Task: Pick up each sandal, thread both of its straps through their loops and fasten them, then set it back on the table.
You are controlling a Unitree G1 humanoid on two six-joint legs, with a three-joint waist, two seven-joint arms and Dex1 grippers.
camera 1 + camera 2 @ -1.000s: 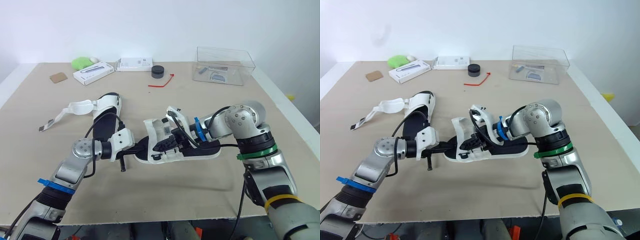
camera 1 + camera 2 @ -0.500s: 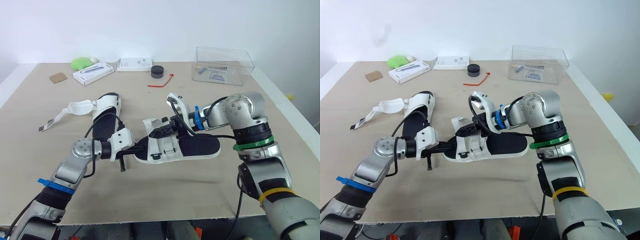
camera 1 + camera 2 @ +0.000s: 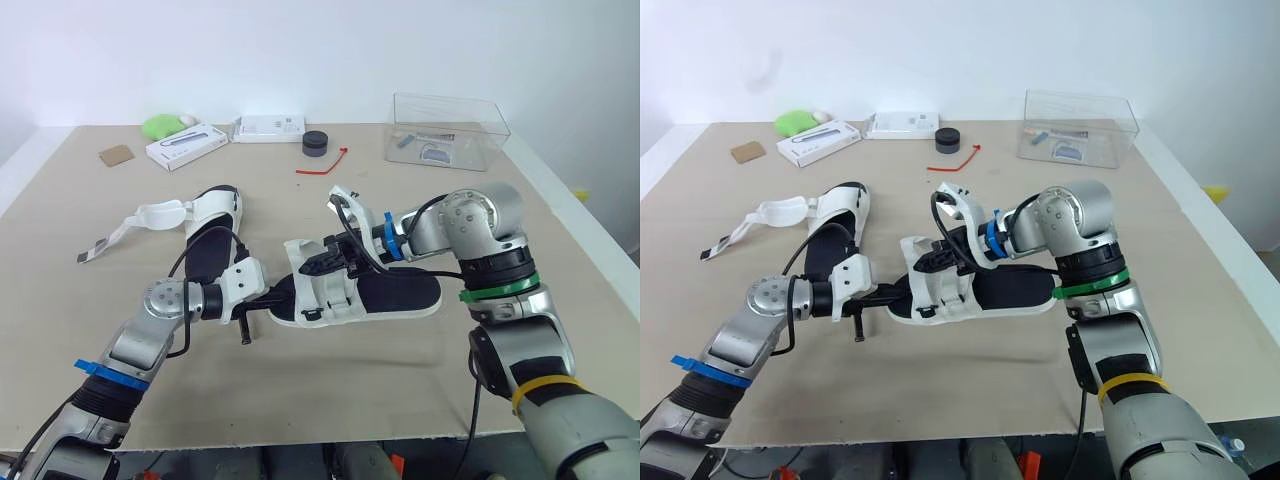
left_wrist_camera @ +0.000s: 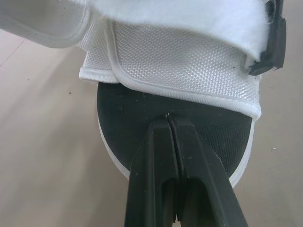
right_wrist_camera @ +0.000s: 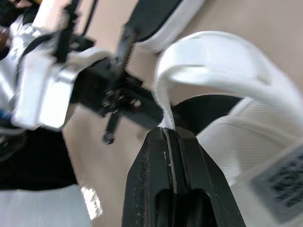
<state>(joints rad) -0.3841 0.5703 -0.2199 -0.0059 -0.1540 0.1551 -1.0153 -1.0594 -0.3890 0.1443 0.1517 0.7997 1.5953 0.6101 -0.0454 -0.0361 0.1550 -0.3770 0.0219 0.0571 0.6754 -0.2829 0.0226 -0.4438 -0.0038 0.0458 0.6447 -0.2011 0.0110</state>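
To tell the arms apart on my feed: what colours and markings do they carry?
Both are silver-grey with black cables. Left arm: white wrist housing, blue tape band further up. Right arm: blue wrist band, green band, yellow band. Left gripper and right gripper: black fingers.

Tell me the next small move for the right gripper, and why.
Probably carry the strap toward the black loop to thread it. The right gripper is shut on the strap, which arches unfastened over the sandal, while the left gripper, shut, bears on its toe.
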